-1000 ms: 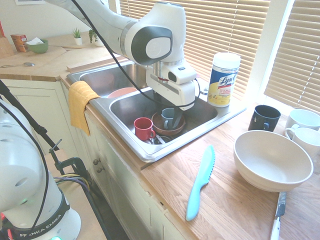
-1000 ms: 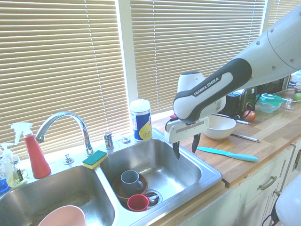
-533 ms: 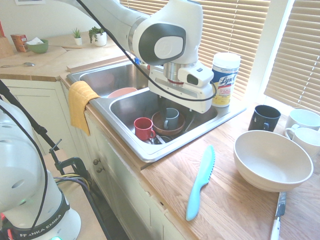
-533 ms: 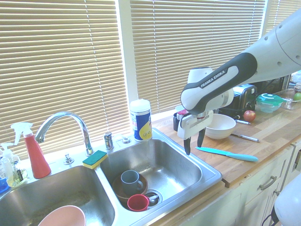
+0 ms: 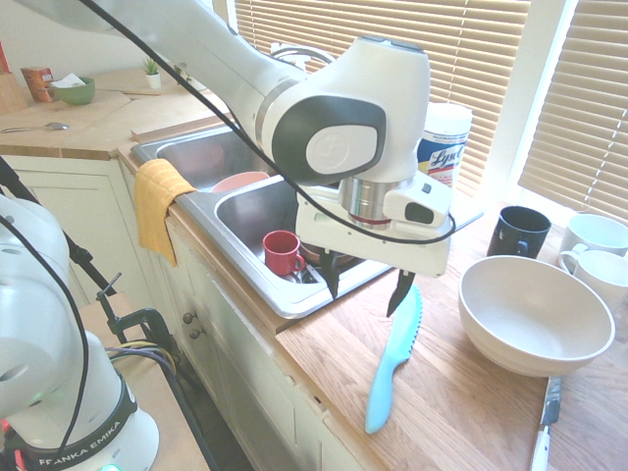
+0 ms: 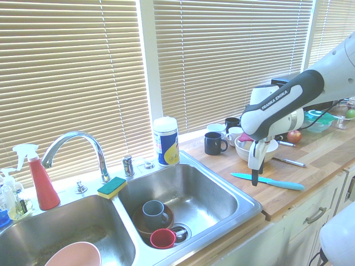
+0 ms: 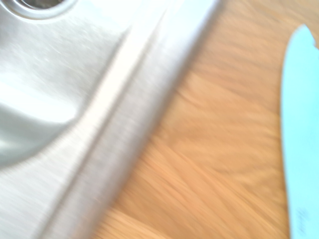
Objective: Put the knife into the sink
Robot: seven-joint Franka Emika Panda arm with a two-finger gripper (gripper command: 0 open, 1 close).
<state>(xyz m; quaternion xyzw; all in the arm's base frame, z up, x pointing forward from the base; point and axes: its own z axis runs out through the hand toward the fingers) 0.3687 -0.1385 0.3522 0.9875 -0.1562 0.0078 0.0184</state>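
Countertop [image 5: 461,392] of warm wood is filling your kitchen view under slatted blinds [image 6: 72,72]. Your gripper [image 5: 361,283] is hanging wide open and empty between the sink [image 5: 294,299] rim and the knife [image 5: 394,357], which is lying flat on the wood beside the white bowl [image 5: 535,316].

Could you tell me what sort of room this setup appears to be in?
Almost certainly a home kitchen: a steel double sink with a curved faucet holds used mugs, and bowls, cups and a knife sit on a wooden countertop above cabinets.

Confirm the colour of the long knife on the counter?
Light turquoise-blue, all one colour, handle included: the knife shows best in the first exterior view.
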